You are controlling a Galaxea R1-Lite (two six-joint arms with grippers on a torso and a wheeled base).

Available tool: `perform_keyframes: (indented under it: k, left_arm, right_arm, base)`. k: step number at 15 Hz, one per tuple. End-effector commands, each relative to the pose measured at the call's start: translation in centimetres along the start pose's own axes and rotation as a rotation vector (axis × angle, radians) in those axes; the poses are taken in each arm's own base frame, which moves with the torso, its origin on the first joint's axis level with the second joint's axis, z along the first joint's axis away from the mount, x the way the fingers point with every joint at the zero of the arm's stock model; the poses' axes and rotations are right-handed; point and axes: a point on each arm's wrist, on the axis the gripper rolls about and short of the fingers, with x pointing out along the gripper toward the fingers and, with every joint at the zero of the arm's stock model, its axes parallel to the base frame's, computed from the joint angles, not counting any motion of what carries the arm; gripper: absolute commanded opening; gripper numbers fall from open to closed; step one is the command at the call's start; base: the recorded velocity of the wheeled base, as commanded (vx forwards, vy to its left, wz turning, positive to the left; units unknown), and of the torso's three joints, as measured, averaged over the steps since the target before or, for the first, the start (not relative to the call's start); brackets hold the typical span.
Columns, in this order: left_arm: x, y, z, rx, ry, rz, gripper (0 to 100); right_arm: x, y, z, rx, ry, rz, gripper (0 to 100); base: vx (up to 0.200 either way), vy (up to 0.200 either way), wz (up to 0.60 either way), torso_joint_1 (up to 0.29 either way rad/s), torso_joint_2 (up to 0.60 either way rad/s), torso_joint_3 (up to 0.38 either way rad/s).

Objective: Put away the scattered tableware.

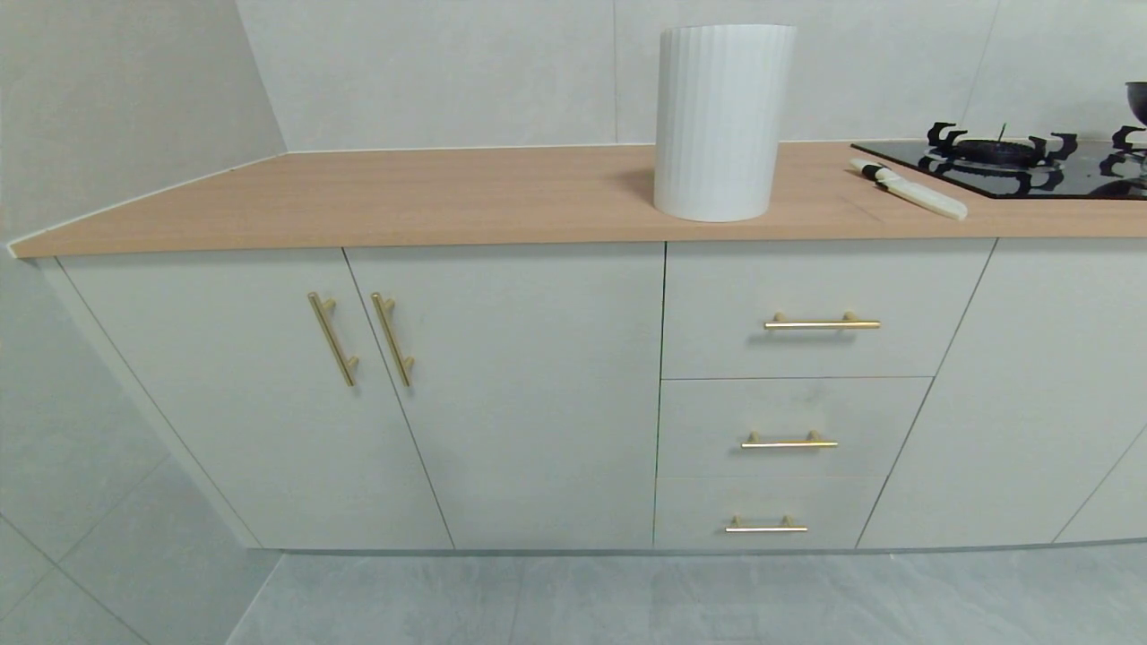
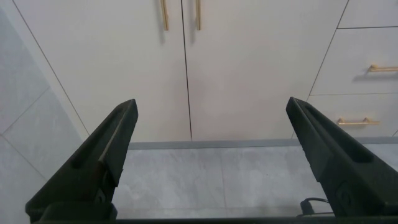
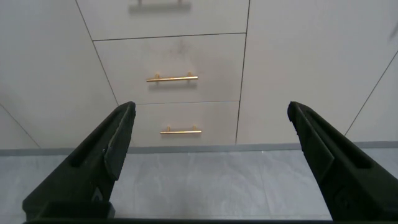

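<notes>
Pale tiled wall (image 1: 430, 72) behind a wooden surface (image 1: 358, 197) spanning the upper half of the head view, left edge to right edge. Upright on that surface, right of centre at the top of the frame, a tall white ribbed cylinder (image 1: 721, 121). Further right, a white utensil (image 1: 909, 188) with a dark band near its far end, lying flat and slanting toward the lower right, well apart from the cylinder and just beside the near-left edge of a black cooktop (image 1: 1030, 175) in the upper right corner. On the cooktop, a black burner grate (image 1: 999, 148); at the very right edge, part of a dark vessel (image 1: 1138, 98), too cut off to tell what kind. Below the surface, two pale cabinet doors (image 1: 269, 403) at left and centre, with slim gold handles (image 1: 333, 339) side by side at their seam, and right of them a stack of three drawers (image 1: 797, 305), each with a horizontal gold handle. Grey tiled floor (image 1: 627, 600) along the bottom of the frame. Left pincer (image 2: 211, 106) released, dark fingers (image 2: 109, 149) spread wide with nothing between them, hanging low over the floor and facing the seam of the two doors. Right pincer (image 3: 211, 107) likewise released and spread with nothing held, low before the lower drawers. Both pincers well apart from the utensil up on the surface.
</notes>
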Motion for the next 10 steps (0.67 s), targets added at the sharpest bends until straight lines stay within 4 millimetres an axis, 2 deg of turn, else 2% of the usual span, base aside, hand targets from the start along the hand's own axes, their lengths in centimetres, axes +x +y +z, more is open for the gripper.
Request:
perform_keyframes:
  k: [1,2,10]
  left_arm:
    - [0.01,0.0,0.0,-0.001,0.002,-0.001,100]
    - [0.01,0.0,0.0,-0.001,0.002,-0.001,100]
    - [0.01,0.0,0.0,-0.001,0.002,-0.001,100]
  right_arm:
    - [0.02,0.0,-0.01,0.0,0.003,0.002,100]
    - [0.02,0.0,-0.01,0.0,0.003,0.002,100]
    - [0.01,0.0,0.04,0.0,0.002,0.0,100]
  base:
    - [0.0,0.0,0.0,0.0,0.0,0.0]
    - [0.0,0.0,0.0,0.0,0.0,0.0]
    - [0.2,0.0,0.0,0.002,0.0,0.001]
